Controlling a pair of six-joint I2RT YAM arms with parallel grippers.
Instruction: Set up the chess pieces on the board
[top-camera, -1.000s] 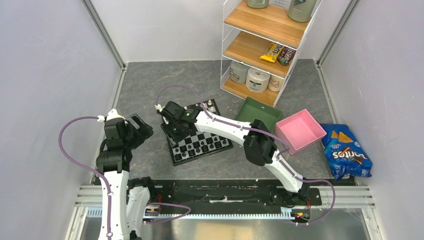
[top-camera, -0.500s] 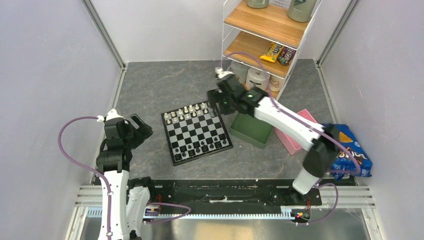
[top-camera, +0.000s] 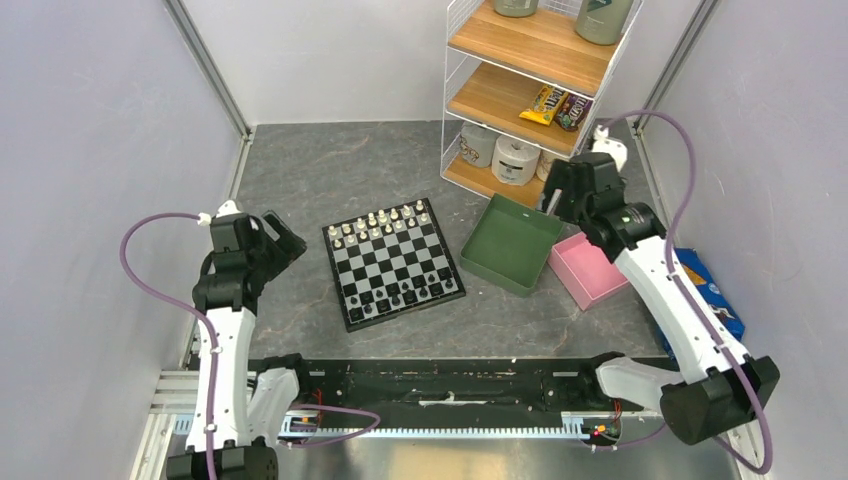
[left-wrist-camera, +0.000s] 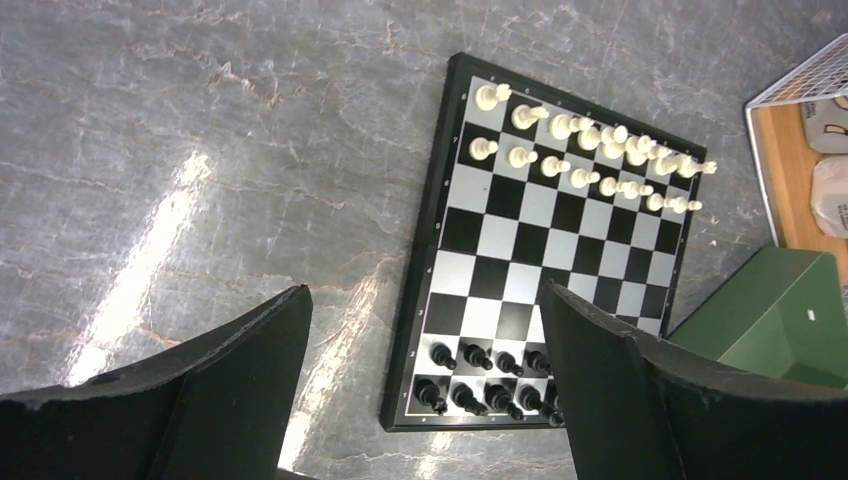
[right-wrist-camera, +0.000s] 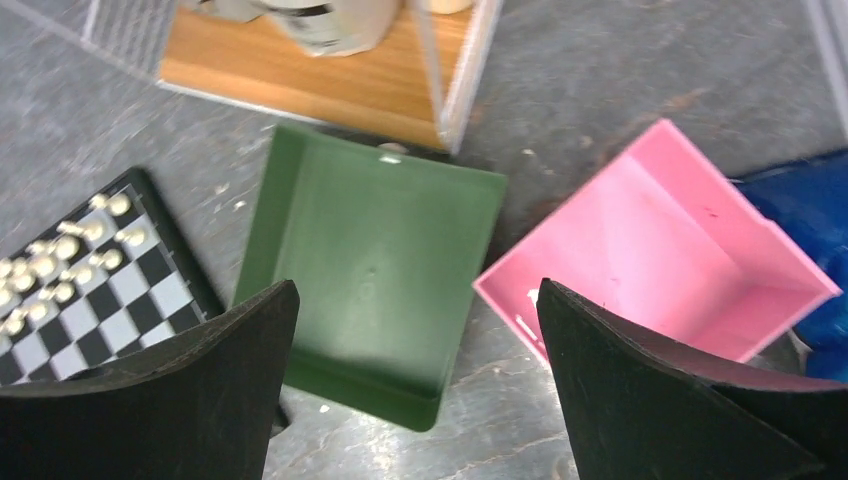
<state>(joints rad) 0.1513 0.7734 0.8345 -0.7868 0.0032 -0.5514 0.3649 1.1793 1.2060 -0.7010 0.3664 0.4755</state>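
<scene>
– Board (top-camera: 393, 263) first: where does it lie?
– Flat on the grey table (top-camera: 330, 170), turned slightly askew. The cream pieces (top-camera: 378, 221) stand in two rows along its far edge, and the black pieces (top-camera: 405, 290) stand in two rows along its near edge.
– Which camera shows them best?
– The left wrist one. The cream pieces stand out larger there, while overhead they are mere dots. One of its fingers hides part of the black rows, though.
– And the right wrist camera?
– It catches only the board's cream corner. It does look straight down into the green tray (right-wrist-camera: 370, 260), just right of the board, and the pink tray (right-wrist-camera: 660, 250) beyond that.
– The grippers?
– The left gripper (left-wrist-camera: 425, 300) hangs left of the board, off it, with its jaws spread wide and nothing between them. The right gripper (right-wrist-camera: 417, 290) hangs right of the board, over the trays, and is just as wide and just as empty.
– What shows only overhead?
– The wire shelf rack (top-camera: 530, 80) behind the trays at full height, and parts of the blue chip bag (top-camera: 712, 310) farthest right of the board. The right wrist camera sees just a blue edge of that bag.
</scene>
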